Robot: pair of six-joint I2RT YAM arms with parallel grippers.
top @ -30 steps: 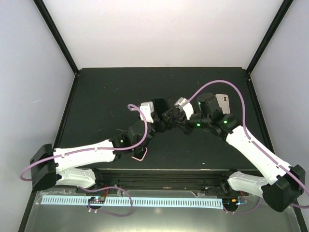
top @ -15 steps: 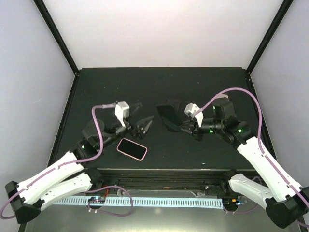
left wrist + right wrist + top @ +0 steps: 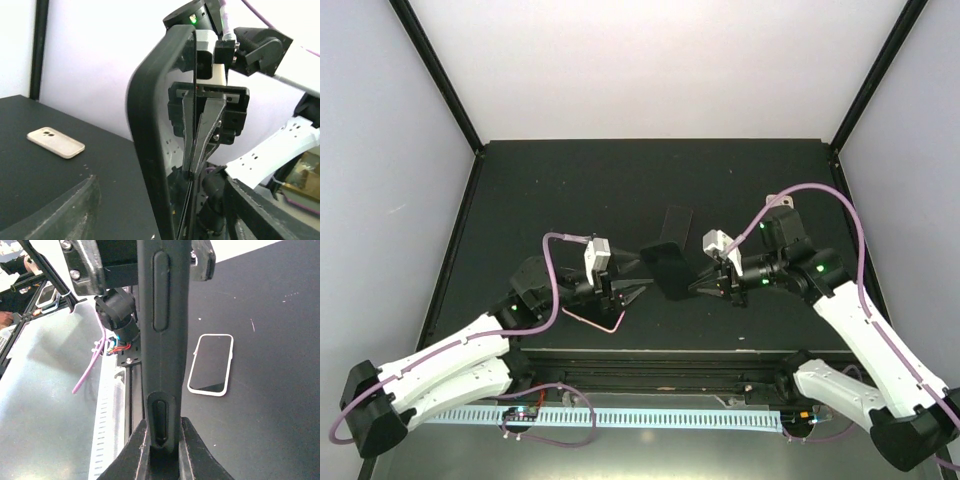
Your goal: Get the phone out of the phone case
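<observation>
A black phone case [image 3: 668, 262] stands upright on edge above the table's middle, held from the right by my right gripper [image 3: 694, 285]. In the right wrist view my fingers [image 3: 141, 445] are shut on the case's edge [image 3: 162, 340]. My left gripper [image 3: 635, 280] is open just left of the case. In the left wrist view the case [image 3: 155, 130] rises between my spread jaws, apart from both, and its inner face looks glossy. The right gripper [image 3: 197, 150] pinches its far edge there. I cannot tell whether a phone sits inside.
A pink-rimmed phone [image 3: 597, 319] lies screen up on the table under my left wrist; it also shows in the right wrist view [image 3: 212, 365]. A beige phone [image 3: 55, 142] lies camera side up farther back. The table's near edge and rail run below both grippers.
My left arm has swung in from the left over the pink-rimmed phone, bringing its open gripper up to the case. My right gripper has carried the case slightly nearer.
</observation>
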